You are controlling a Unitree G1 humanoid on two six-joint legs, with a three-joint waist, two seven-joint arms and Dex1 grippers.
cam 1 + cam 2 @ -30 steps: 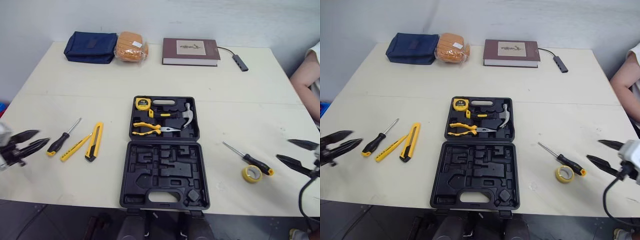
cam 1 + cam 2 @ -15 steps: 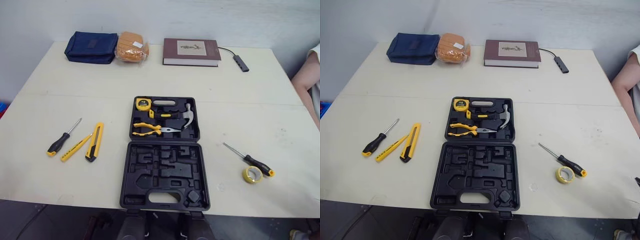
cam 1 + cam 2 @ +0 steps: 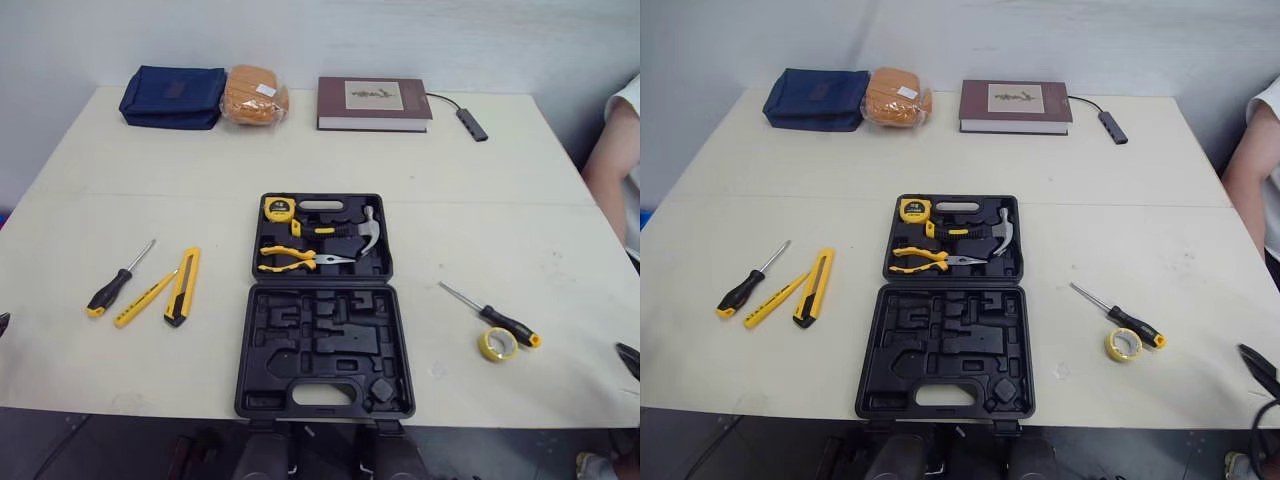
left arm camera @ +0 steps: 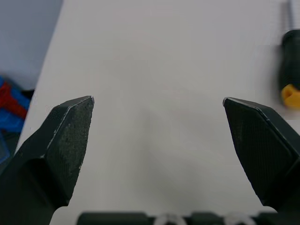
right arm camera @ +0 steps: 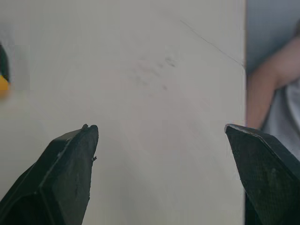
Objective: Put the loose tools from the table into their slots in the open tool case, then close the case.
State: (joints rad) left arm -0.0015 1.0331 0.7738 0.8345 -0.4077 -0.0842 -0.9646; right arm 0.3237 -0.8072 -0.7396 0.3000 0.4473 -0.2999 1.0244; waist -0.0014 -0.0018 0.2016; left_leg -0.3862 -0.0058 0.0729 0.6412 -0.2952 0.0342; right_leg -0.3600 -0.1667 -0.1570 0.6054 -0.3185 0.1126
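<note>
Left end effector hangs over bare tabletop near its left edge, fingers spread wide and gripping nothing. The right end effector is likewise released, close to a person's arm.

The open tool case lies mid-table, with tape measure, hammer and pliers seated in its far half.

Loose on the left are a black-handled screwdriver, a slim yellow tool and a utility knife, the last two just beside each other. On the right, a tape roll touches another screwdriver.

Likely troubles:
- Gripping one of a close pair may drag its neighbour.
- A right-arm swing might meet the person.
- A badly seated tool could block closing.
</note>
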